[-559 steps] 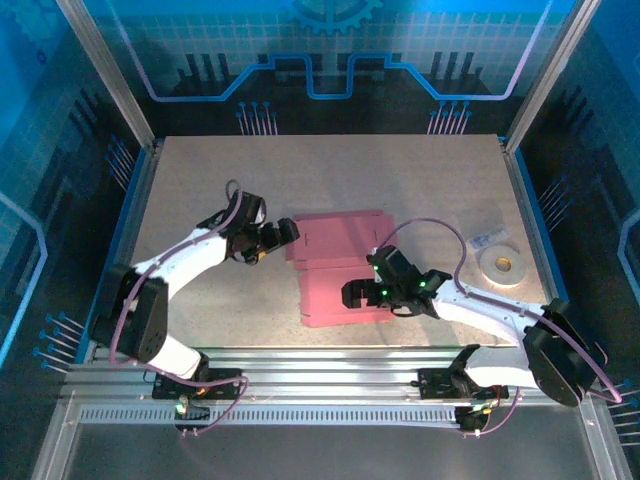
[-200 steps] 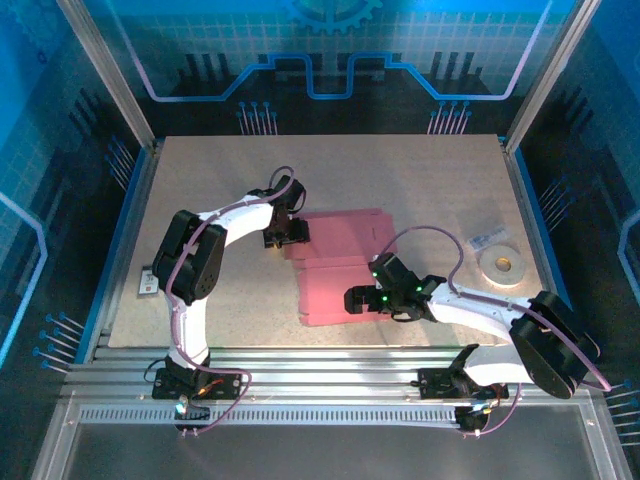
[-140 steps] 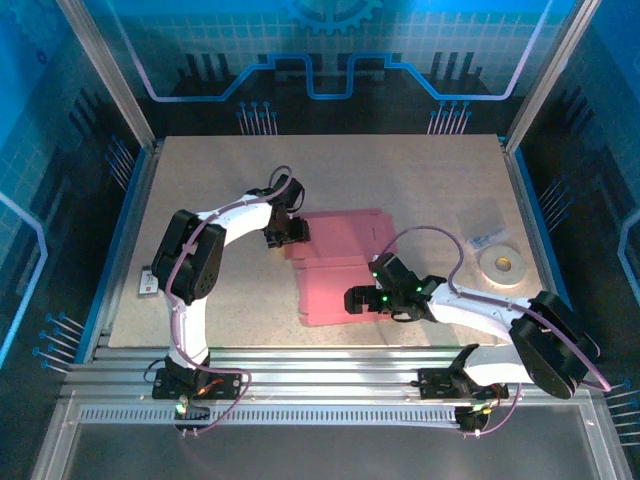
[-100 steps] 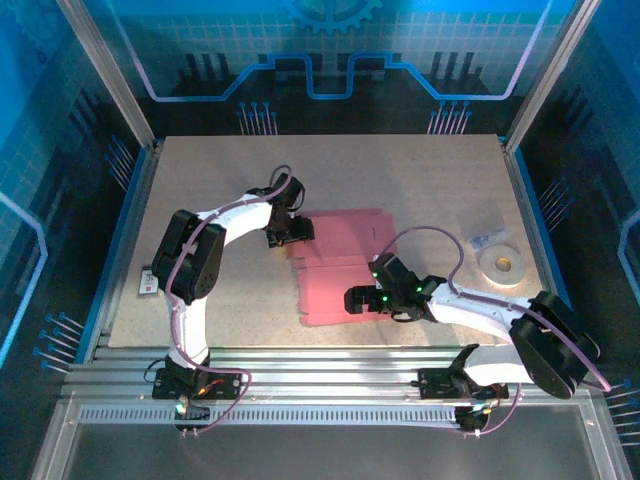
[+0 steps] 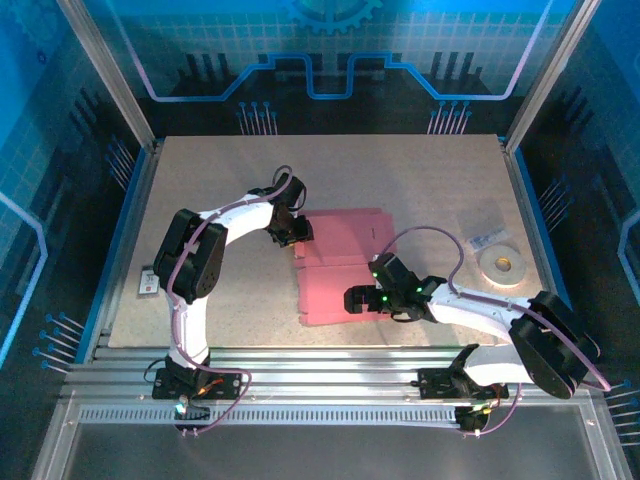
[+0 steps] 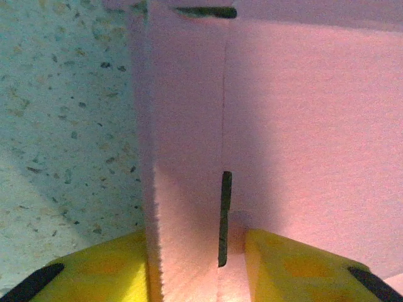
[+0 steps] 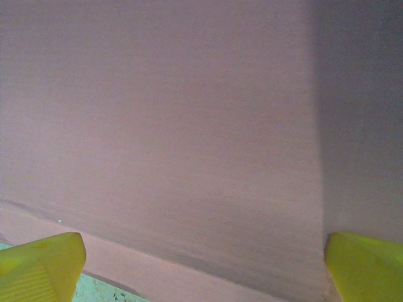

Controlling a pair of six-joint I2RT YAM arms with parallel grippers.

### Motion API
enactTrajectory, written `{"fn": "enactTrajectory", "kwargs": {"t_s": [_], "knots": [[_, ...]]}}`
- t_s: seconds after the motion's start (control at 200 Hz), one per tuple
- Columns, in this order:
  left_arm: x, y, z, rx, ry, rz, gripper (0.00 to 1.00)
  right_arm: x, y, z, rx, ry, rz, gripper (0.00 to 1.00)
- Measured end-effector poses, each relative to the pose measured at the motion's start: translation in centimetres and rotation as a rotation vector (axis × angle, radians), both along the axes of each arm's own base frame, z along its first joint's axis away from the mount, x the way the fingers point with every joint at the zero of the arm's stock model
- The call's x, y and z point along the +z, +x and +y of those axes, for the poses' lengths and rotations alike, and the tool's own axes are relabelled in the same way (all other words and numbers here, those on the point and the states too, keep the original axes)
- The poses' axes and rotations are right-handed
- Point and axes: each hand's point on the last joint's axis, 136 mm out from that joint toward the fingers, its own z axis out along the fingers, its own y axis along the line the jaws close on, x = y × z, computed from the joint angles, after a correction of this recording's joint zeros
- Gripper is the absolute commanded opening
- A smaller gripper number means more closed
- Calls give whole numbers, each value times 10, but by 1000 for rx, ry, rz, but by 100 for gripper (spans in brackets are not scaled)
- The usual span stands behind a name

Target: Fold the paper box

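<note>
The pink paper box lies as a flat flapped sheet in the middle of the table. My left gripper is at its far left corner. In the left wrist view my left gripper has its yellow fingers closing on both sides of a narrow raised flap of the paper box, beside a dark slot. My right gripper rests over the sheet's near right part. It stands wide open, with yellow fingertips at both lower corners and the paper box spread between them.
A white tape roll and a small clear bag lie at the table's right. A small dark item sits near the left edge. Metal frame rails border the table on the left, right and near sides.
My left gripper's jaws have closed in on the flap at the sheet's far left corner, shifting slightly right. The right arm has stayed put.
</note>
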Motion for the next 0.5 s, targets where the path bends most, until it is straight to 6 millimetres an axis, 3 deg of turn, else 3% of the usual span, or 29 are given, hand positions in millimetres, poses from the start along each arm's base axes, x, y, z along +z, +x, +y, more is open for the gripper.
{"fn": "enactTrajectory", "kwargs": {"t_s": [0.37,0.5], "knots": [[1,1,0,3,-4,-3,12,0,0,0,0,-1,1,100],[4,3,1,15,-47,-2,11,2,0,0,3,5,-2,100]]}}
